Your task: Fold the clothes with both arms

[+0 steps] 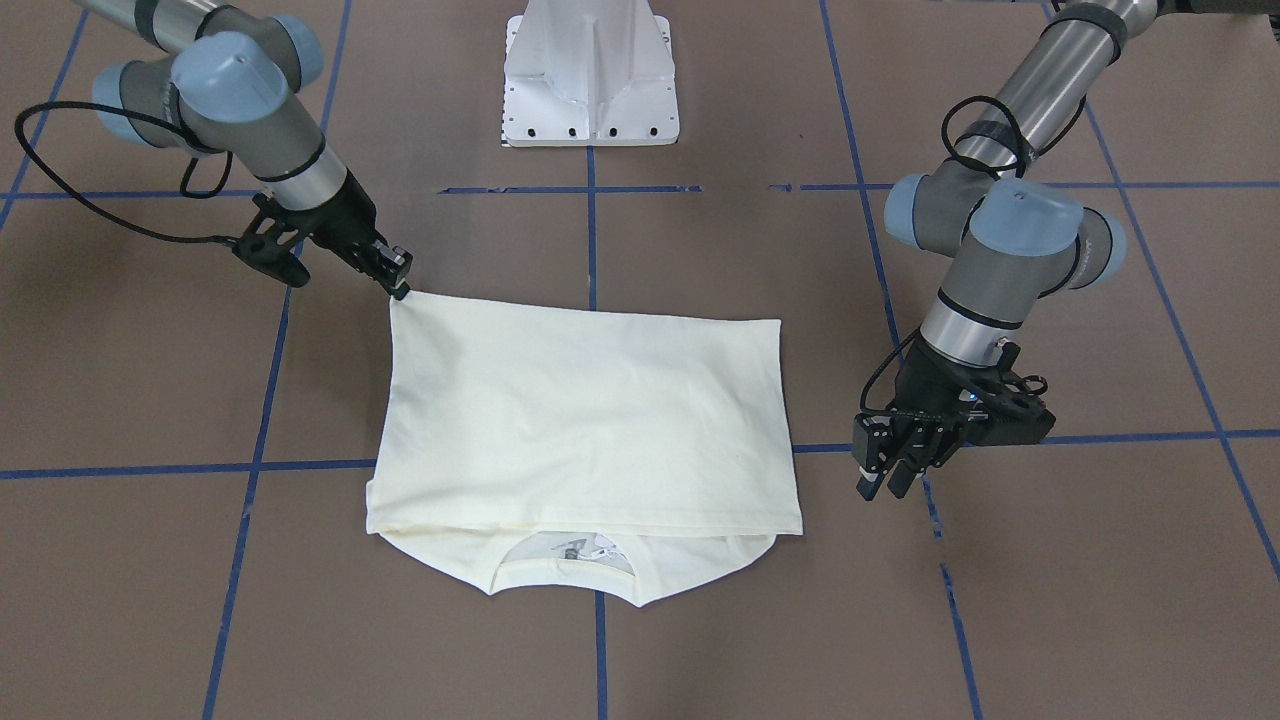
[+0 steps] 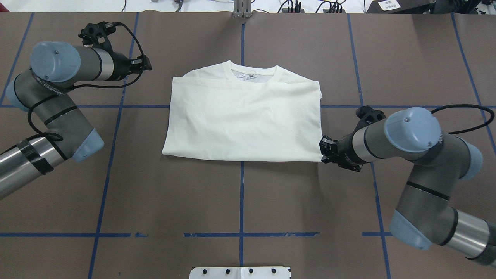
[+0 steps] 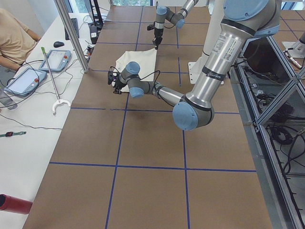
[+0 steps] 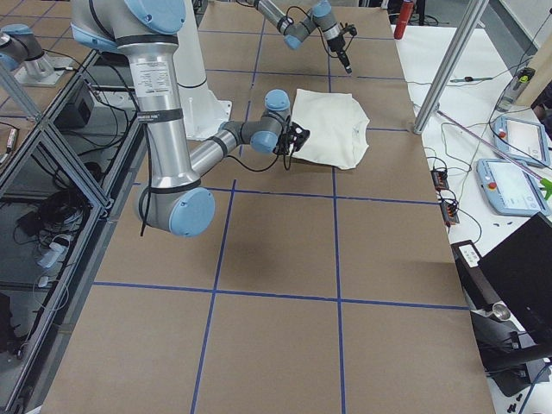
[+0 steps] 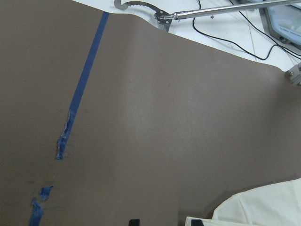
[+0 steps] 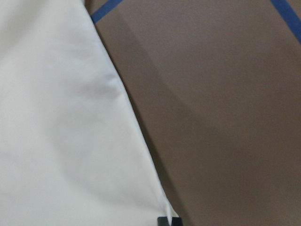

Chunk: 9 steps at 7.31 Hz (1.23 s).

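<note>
The cream shirt [image 1: 580, 420] lies folded into a rectangle in the middle of the brown table, plain side up. Its collar [image 2: 254, 71] is on the side far from the robot, with a bit of print showing inside it. My right gripper [image 2: 322, 151] is shut on the shirt's near right corner [image 1: 393, 303], low over the table; the right wrist view shows the shirt's edge [image 6: 56, 132] beside it. My left gripper [image 2: 147, 64] is open and empty. It hovers over bare table a little left of the shirt's collar end [image 5: 268, 207].
The white pedestal base [image 1: 590, 80] stands at the robot's side of the table. Blue tape lines [image 2: 241, 193] grid the brown surface. In the exterior left view, a side table with teach pendants [image 3: 62, 59], a metal pole [image 3: 71, 33] and a seated person [image 3: 14, 38] lie beyond the far edge.
</note>
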Each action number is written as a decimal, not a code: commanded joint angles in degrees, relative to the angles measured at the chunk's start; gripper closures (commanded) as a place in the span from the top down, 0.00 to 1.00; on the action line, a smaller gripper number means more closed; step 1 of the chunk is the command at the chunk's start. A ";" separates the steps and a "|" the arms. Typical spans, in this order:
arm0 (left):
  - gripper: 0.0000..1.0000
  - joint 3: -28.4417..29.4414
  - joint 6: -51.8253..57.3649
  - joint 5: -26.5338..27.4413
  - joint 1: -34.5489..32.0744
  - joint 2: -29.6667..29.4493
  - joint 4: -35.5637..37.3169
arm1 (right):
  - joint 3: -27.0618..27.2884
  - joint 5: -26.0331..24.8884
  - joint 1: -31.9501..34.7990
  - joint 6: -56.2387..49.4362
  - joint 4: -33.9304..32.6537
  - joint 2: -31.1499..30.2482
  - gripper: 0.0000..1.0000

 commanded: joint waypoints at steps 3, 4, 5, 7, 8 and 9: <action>0.54 -11.16 -1.25 -13.67 0.67 4.05 0.04 | 20.48 9.50 -18.39 5.63 -0.12 -13.51 0.00; 0.58 -15.01 -4.47 -18.19 0.67 4.23 0.56 | 20.31 5.76 -25.34 6.55 -0.12 -13.77 0.45; 0.84 -17.39 -13.30 -19.54 1.20 4.49 0.39 | 19.01 -1.59 -29.33 6.82 -0.21 -13.77 0.99; 0.88 -19.35 -24.40 -17.73 9.16 4.49 0.91 | 17.41 -11.12 -29.47 6.82 -0.30 -13.60 1.00; 0.88 -19.44 -27.94 -15.97 13.29 4.58 1.09 | 17.59 -11.76 -24.24 6.74 -0.21 -13.16 1.00; 0.87 -19.27 -30.32 -12.30 17.16 4.58 4.66 | 17.07 -11.77 -17.83 6.39 -0.21 -11.24 1.00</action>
